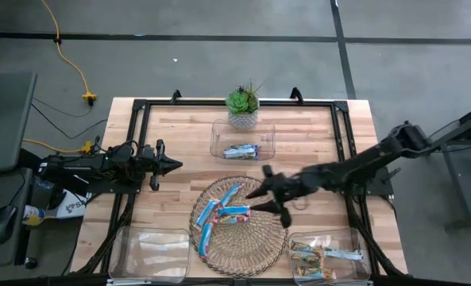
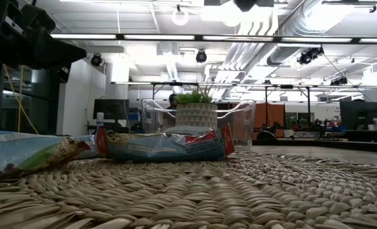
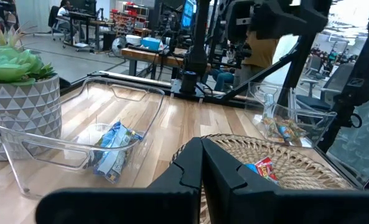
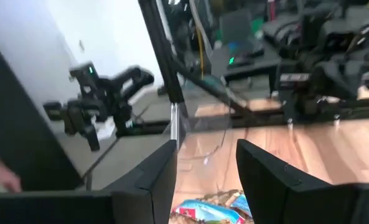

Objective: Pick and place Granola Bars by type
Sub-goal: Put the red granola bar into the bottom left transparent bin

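Left arm (image 1: 100, 168): dark, near-black segmented links, blocky joint housings, tapering to two slim pointed fingers (image 1: 168, 165).

Right arm (image 1: 362, 164): same dark finish, long slender links, bulkier rounded elbow joint, ending in a forked two-finger gripper (image 1: 268, 197).

Right gripper fingers (image 4: 268, 177), close view: matte black, flat-faced, angular, wedge-shaped.

Left gripper fingers (image 3: 224, 171), close view: matte black, smooth, sharp-edged slabs.

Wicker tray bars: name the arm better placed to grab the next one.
Right. Its gripper hangs open over the wicker tray beside the blue bars; the left gripper sits shut, off the tray.
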`<control>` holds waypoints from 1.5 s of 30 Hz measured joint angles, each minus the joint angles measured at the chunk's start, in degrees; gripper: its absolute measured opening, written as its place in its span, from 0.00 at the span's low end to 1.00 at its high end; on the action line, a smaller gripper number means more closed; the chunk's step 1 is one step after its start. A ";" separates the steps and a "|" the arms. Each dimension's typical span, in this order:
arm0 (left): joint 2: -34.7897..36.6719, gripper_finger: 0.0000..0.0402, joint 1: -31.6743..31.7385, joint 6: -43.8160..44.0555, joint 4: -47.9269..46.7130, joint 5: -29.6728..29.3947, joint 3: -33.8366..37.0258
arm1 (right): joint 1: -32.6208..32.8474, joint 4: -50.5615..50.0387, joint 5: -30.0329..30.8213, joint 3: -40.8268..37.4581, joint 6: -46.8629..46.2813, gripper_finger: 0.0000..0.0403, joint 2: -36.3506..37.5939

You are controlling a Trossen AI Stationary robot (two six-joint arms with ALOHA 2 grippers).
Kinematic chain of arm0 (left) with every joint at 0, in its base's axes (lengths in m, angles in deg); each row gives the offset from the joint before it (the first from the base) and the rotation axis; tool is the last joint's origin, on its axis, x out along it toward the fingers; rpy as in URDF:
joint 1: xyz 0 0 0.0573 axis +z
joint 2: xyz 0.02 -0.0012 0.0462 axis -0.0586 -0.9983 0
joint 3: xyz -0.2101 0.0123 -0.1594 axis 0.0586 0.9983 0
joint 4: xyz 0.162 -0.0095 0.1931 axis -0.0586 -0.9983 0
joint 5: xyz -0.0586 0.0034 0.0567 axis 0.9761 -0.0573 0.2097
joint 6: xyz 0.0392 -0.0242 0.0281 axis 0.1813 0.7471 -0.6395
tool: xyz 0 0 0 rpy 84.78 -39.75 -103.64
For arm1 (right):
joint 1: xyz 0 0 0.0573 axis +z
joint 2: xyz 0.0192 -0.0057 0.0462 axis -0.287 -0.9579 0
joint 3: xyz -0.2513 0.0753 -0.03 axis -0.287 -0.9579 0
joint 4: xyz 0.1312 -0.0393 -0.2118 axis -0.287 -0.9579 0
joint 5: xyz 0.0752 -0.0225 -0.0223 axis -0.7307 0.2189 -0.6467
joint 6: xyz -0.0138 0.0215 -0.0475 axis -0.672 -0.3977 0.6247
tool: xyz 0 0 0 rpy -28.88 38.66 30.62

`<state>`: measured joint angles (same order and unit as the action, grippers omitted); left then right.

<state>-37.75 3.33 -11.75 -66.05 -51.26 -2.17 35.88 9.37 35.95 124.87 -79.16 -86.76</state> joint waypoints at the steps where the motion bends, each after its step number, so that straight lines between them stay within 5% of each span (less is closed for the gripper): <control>1: 0.00 0.00 0.00 0.02 0.00 0.00 0.00 | -1.08 -2.15 -1.83 2.34 0.30 0.37 -1.72; 12: 0.00 0.00 0.01 0.01 0.00 0.00 0.00 | -11.31 -35.40 -19.50 31.69 12.29 0.37 -20.07; 20: 0.00 0.00 0.00 0.00 0.00 0.00 0.02 | -17.75 -53.52 -23.82 41.53 21.11 0.37 -27.44; 36: -0.01 0.00 0.01 0.01 0.00 0.00 0.00 | -21.71 -60.33 -22.76 41.64 34.79 0.37 -35.43; 45: -0.01 0.00 0.01 0.01 0.00 0.00 0.00 | -17.68 -61.65 -9.80 41.64 46.01 0.37 -37.77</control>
<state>-37.76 3.34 -11.73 -66.05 -51.26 -2.17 18.20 -52.28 26.15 166.51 -33.14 -124.53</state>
